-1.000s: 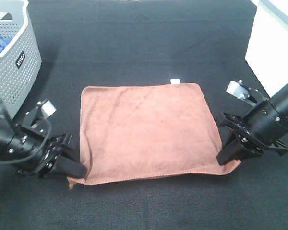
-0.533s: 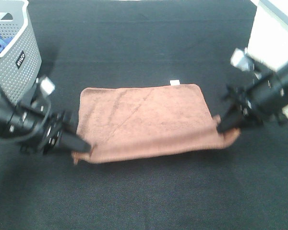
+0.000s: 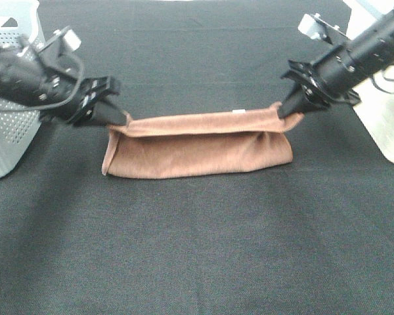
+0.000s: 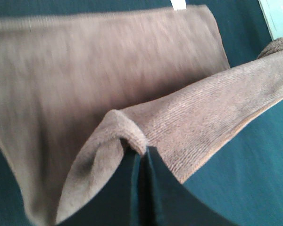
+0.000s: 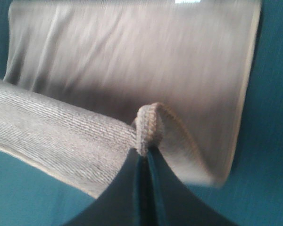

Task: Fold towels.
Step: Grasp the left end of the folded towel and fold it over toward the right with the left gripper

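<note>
From the high camera we see the towel [image 3: 197, 147] in the middle of the black desk [image 3: 197, 262], doubled over itself. The left claw [image 3: 123, 119] pinches its corner at 9 o'clock and the right claw [image 3: 284, 110] pinches the corner at 3 o'clock. In the left wrist view, the left claw [image 4: 142, 157] is clenched on a bunched corner. In the right wrist view, the right claw [image 5: 144, 157] grips its corner likewise.

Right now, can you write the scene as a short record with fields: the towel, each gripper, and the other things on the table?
towel: terracotta towel, doubled over, fold toward the camera
tag: white tag at the far edge
left gripper: shut on the upper layer's left corner, raised
right gripper: shut on the upper layer's right corner, raised
surface: black table cover
nearby: grey perforated basket, far left
</note>
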### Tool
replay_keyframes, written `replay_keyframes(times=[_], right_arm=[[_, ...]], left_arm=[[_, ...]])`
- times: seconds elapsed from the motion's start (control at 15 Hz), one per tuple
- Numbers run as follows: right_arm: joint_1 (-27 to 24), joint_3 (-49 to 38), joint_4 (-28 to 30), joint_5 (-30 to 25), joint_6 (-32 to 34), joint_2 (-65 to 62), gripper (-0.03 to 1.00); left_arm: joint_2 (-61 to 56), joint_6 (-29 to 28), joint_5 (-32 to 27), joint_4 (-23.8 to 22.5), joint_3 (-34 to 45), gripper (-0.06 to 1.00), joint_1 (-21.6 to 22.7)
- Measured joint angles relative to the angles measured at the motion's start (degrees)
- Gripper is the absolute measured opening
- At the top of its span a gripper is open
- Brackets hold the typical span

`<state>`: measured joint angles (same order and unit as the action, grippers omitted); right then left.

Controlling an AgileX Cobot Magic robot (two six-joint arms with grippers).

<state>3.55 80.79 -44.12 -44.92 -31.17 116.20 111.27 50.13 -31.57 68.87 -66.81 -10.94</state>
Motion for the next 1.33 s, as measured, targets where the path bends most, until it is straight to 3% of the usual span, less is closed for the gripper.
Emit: replay_keyframes(times=[0.47, 0.73, 0.87, 0.93, 1.0, 1.07, 1.2, 1.33], right_arm=[[0.0, 13.5, 0.1, 0.7, 0.0, 13.1, 0.00], [0.3, 16.0, 0.0, 4.6, 0.0, 16.6, 0.01], [0.4, 16.1, 0.1, 6.2, 0.0, 17.1, 0.10], [0.4, 16.2, 0.1, 6.9, 0.0, 17.6, 0.18], [0.4, 16.2, 0.3, 7.1, 0.0, 17.7, 0.34], [0.4, 16.2, 0.3, 7.1, 0.0, 17.7, 0.34], [0.4, 16.3, 0.5, 7.0, 0.0, 17.7, 0.54], [0.4, 16.3, 1.9, 6.4, 0.6, 17.7, 0.64]], left_arm=[[12.0, 0.0, 7.3, -3.3, -12.9, 0.00, 0.0], [16.4, 0.0, 9.4, -3.3, -17.2, 0.00, 0.0], [17.7, 0.0, 9.4, -3.3, -17.8, 0.09, 0.0], [18.2, 0.0, 9.6, -3.3, -17.9, 0.20, 0.0], [18.3, 0.0, 9.6, -3.3, -17.9, 0.43, 0.0], [18.3, 0.0, 9.6, -3.3, -17.9, 0.43, 0.0], [18.3, 0.0, 9.2, -3.3, -17.9, 0.59, 0.0], [18.2, -0.6, 7.0, -4.2, -17.9, 0.62, 0.0]])
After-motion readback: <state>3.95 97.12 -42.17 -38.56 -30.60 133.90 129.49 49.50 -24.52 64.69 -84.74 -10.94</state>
